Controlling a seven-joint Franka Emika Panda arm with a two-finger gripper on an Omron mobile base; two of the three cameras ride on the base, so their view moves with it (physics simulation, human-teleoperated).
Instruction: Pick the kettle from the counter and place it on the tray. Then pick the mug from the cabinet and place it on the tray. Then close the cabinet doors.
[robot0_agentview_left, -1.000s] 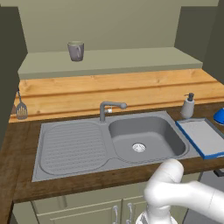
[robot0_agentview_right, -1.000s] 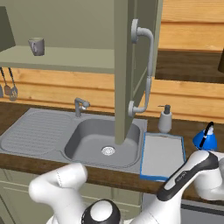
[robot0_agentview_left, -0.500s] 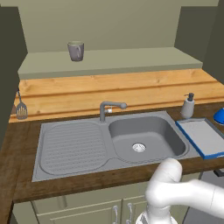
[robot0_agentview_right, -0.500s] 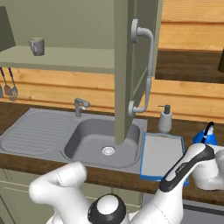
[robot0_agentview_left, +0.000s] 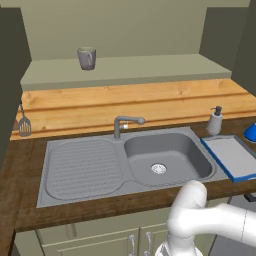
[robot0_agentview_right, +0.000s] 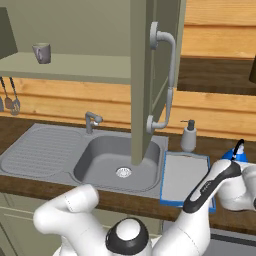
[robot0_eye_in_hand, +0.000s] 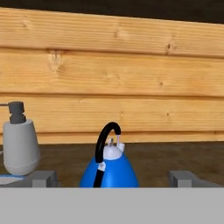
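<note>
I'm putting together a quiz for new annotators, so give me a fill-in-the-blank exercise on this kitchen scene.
1. The mug stands on the shelf of the ____.
2. The kettle seen between the fingertips of the open gripper is coloured ____.
3. The soap bottle stands just behind the blue-rimmed ____.
4. The tray lies on the counter to the right of the ____.

Missing words: cabinet; blue; tray; sink

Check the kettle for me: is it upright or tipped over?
Upright. In the hand view the kettle sits level on the counter, its black handle arching over the top.
</note>
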